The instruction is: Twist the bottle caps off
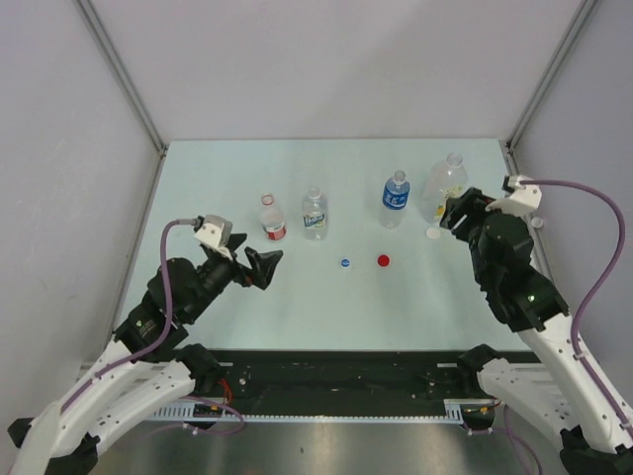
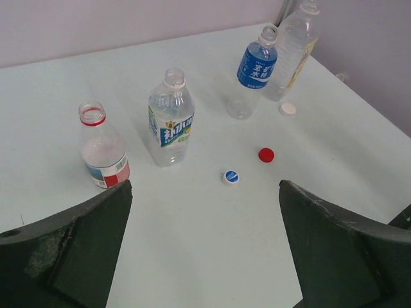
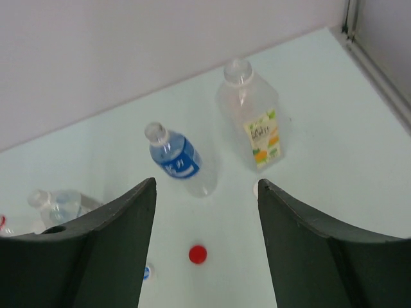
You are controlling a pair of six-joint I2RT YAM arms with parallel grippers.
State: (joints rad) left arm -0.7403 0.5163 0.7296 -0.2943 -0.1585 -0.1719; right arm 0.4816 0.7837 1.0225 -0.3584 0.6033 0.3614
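Four bottles stand upright in a row across the far half of the table [image 1: 218, 188]. From left to right they are the red-labelled bottle [image 1: 273, 220], white-and-blue-labelled bottle [image 1: 315, 216], blue-labelled bottle [image 1: 396, 201] and larger bottle [image 1: 447, 186]. All four necks are open; the red-labelled one has a red ring at the neck.

Four caps lie loose on the table:
- The blue cap [image 1: 346, 263] and red cap [image 1: 383, 260] sit side by side but apart, near of the gap between the two middle bottles.
- The white cap [image 1: 432, 234] sits just near-left of the larger bottle's base.
- A fourth cap, whitish, lies at the table's right edge.

The left gripper [image 1: 269, 269] is released, jaws spread wide and holding nothing. It is near of the red-labelled bottle and apart from it.

The right gripper [image 1: 457, 212] is also released, with nothing held between its fingers. It is just right of the white cap and close to the larger bottle; I cannot tell whether it touches.
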